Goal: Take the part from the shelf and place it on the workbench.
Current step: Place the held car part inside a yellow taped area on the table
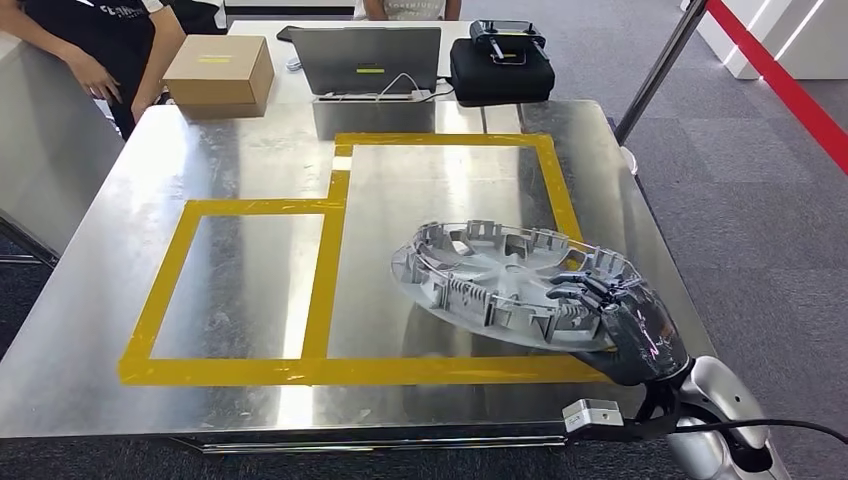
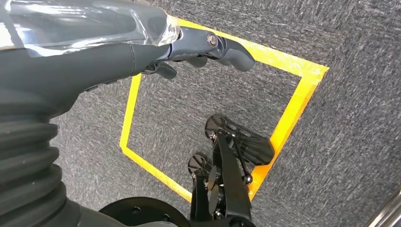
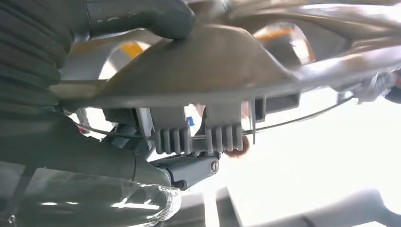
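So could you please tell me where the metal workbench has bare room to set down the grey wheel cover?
Both yellow tape rectangles are bare: the small left one and most of the large one beside the grey plastic wheel cover the right hand holds. The far edge is crowded: cardboard box, laptop, black case.

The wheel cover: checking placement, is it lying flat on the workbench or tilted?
Tilted. The wheel cover slopes, its near-right edge raised in the right hand, its far-left edge low over the workbench; contact there cannot be told.

Head view: high, facing down on workbench (image 1: 250,160). Right wrist: tight under part (image 3: 198,66) (shared with head). Left wrist: floorward.
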`<act>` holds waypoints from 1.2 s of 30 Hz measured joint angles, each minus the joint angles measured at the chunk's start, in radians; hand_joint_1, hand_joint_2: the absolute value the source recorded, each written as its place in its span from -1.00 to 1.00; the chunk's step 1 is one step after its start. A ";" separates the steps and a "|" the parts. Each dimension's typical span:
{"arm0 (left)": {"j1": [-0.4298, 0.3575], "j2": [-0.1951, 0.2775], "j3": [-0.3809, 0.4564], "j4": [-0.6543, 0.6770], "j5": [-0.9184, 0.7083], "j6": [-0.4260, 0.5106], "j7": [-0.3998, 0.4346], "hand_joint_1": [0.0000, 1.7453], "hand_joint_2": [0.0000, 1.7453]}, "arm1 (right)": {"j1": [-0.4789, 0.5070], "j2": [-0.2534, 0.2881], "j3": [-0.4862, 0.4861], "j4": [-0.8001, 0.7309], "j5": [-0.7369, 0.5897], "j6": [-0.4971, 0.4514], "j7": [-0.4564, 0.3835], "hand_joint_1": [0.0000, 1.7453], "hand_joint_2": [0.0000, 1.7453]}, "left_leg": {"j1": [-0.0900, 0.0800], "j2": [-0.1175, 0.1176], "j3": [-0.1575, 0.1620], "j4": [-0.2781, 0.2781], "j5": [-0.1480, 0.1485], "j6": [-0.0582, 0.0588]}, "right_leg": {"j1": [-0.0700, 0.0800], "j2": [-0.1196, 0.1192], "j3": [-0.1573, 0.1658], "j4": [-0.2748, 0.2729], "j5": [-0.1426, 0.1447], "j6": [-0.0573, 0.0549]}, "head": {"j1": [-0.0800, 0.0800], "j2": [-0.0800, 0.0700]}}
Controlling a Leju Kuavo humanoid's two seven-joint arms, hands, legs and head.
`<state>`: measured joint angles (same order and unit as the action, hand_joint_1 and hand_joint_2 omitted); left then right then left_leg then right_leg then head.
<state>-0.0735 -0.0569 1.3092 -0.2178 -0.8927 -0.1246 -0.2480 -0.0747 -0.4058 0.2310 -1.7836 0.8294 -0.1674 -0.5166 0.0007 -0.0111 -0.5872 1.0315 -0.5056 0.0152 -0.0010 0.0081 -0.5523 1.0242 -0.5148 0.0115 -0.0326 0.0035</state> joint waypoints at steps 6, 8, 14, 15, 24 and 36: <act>0.000 -0.007 0.000 0.000 -0.013 -0.008 -0.009 -1.00 1.00 | -0.035 0.028 -0.023 0.221 0.090 0.039 0.017 1.00 1.00 | 0.001 0.000 0.001 -0.002 0.000 0.000 | 0.001 0.001 0.000 0.000 0.000 0.000 | 0.000 0.000; 0.001 -0.008 0.000 0.000 -0.023 -0.018 -0.020 -1.00 1.00 | -0.076 0.040 -0.018 0.322 0.120 0.049 0.013 1.00 1.00 | 0.001 0.001 0.002 -0.002 0.000 -0.001 | 0.001 0.001 0.001 0.000 0.000 0.000 | 0.000 0.000; 0.001 -0.008 -0.005 0.000 -0.044 -0.043 -0.042 -1.00 1.00 | -0.234 0.089 0.030 0.600 0.187 0.044 -0.001 1.00 1.00 | 0.001 0.002 0.006 -0.002 0.001 -0.001 | 0.001 0.002 0.005 0.000 0.000 0.000 | 0.000 0.000; 0.002 -0.008 -0.005 0.000 -0.046 -0.046 -0.044 -1.00 1.00 | -0.256 0.096 0.040 0.634 0.197 0.042 -0.004 1.00 1.00 | 0.001 0.002 0.006 -0.002 0.001 -0.001 | 0.001 0.002 0.006 0.000 0.000 0.000 | 0.000 0.000; -0.002 -0.008 -0.014 0.000 -0.075 -0.050 -0.057 -1.00 1.00 | -0.552 0.249 0.222 1.030 0.282 0.022 -0.024 1.00 1.00 | 0.002 0.013 0.013 -0.002 0.001 -0.001 | 0.002 0.012 0.008 0.001 0.002 -0.002 | 0.000 0.000; -0.003 -0.007 -0.014 0.000 -0.078 -0.047 -0.058 -1.00 1.00 | -0.690 0.378 0.332 1.215 0.264 0.032 -0.015 1.00 1.00 | 0.003 0.013 0.014 -0.002 0.001 -0.002 | 0.003 0.012 0.009 0.001 0.002 -0.002 | 0.000 0.000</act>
<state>-0.0765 -0.0638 1.2948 -0.2174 -0.9711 -0.1718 -0.3056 -0.7643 -0.0279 0.5631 -0.5690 1.0934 -0.1358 -0.5317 0.0032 0.0017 -0.5732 1.0291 -0.5044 0.0134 0.0019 0.0199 -0.5433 1.0252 -0.5133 0.0090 -0.0324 0.0035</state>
